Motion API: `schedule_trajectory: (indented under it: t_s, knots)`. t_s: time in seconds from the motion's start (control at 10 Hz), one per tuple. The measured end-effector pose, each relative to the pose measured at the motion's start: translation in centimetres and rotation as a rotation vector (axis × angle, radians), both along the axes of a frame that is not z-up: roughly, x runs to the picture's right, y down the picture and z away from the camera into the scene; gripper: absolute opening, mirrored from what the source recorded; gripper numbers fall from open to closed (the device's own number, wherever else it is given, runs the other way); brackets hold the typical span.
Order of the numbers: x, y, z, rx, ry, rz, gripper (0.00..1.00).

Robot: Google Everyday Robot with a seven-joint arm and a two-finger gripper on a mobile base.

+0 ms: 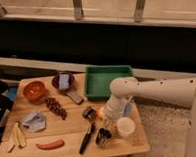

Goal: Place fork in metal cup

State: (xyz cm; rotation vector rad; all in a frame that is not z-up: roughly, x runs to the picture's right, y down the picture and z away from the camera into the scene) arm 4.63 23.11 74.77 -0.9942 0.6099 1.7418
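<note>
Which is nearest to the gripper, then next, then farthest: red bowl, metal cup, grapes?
The gripper hangs at the front right of the table.
1. metal cup, just below it.
2. grapes, mid-table, leftward.
3. red bowl, back left.
</note>
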Motion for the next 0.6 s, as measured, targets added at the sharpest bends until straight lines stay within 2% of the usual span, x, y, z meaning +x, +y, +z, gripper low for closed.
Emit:
schedule_trajectory:
  t_s: [0.1,0.2,0.6]
  knots:
    - [-0.6,0.7,0.0,-0.004,-0.008,-0.001,0.76]
    - [-0.5,0.7,-0.2,-0.004,-0.008,0.001,0.8]
    - [-0.9,-0.3,-0.6,0.027,-0.045,0.018,0.8]
